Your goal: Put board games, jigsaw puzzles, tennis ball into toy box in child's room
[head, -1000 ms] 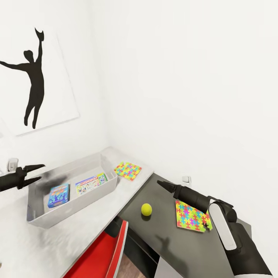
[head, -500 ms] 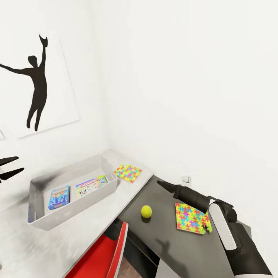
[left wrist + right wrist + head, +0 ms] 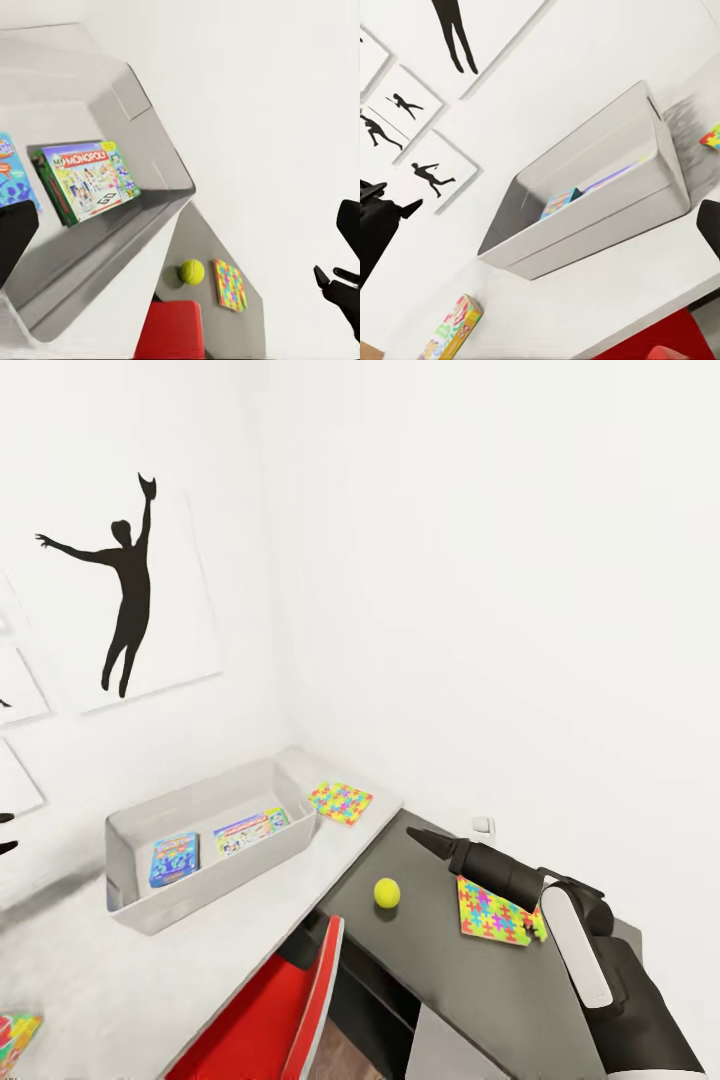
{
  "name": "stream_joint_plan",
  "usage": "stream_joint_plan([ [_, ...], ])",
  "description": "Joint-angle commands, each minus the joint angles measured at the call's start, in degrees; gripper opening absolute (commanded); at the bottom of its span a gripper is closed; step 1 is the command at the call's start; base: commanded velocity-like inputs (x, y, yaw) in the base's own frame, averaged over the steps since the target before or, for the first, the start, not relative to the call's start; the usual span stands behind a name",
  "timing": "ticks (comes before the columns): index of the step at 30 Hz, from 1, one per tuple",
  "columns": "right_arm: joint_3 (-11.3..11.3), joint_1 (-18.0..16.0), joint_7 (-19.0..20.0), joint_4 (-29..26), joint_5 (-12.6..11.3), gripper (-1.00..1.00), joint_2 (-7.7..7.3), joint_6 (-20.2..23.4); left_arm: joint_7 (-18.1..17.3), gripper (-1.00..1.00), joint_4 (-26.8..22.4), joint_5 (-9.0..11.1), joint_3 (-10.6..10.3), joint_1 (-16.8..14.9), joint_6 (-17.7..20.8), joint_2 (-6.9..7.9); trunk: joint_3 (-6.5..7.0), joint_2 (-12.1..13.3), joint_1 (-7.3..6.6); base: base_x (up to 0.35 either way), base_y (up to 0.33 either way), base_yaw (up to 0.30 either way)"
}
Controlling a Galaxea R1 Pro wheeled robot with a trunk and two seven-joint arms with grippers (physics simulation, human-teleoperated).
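The toy box [image 3: 262, 770] stands on the light-grey table [image 3: 120, 970] and holds two board games, a blue one [image 3: 174, 858] and a Monopoly box [image 3: 250, 830]. A third board game [image 3: 15, 1032] lies on the table near its front left. One jigsaw puzzle [image 3: 340, 801] lies just past the box. The tennis ball [image 3: 387, 892] and the other jigsaw puzzle [image 3: 497, 910] rest on the dark-grey section. My right gripper [image 3: 420, 838] hovers open above that puzzle, holding nothing. My left gripper [image 3: 3, 832] is open at the picture's left edge, well left of the box.
A red chair [image 3: 290, 1010] is tucked under the table's corner. White walls close the table's far sides, with black silhouette pictures [image 3: 125, 595] on the left wall. A socket [image 3: 483, 826] sits on the wall behind the dark section.
The head camera has turned left, so everything shifted right and the third board game came into view. My left gripper has drawn away leftwards from the toy box. The right arm has not moved.
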Motion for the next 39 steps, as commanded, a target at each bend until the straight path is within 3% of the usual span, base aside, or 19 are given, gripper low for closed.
stream_joint_plan([
  [1, -0.05, -0.04, 0.05, -0.01, -0.16, 1.0, -0.01, 0.34, -0.28, 1.0, 0.81, -0.08, 0.02, 0.48, -0.33, 0.13, 0.01, -0.06, 0.0, -0.095, -0.017, 0.023],
  [10, -0.03, -0.04, 0.05, -0.01, -0.1, 1.0, -0.01, -0.77, -0.28, 1.0, 9.84, -0.03, 0.11, 3.33, -9.7, 0.7, 0.86, -0.06, 0.0, -0.036, -0.009, 0.054],
  [22, -0.07, -0.04, 0.01, 0.85, -0.11, 1.0, 0.01, -2.36, -0.28, 1.0, 18.73, -0.17, 0.08, 3.77, -18.72, 1.04, 1.48, -0.06, 0.0, -0.003, -0.001, 0.048],
  [39, 0.32, -0.04, 0.0, 1.87, 0.06, 1.0, 0.05, -2.54, -0.28, 1.0, 19.91, -0.19, 0.04, 3.81, -20.2, 0.65, 1.62, -0.06, 0.0, -0.006, 0.003, 0.01],
])
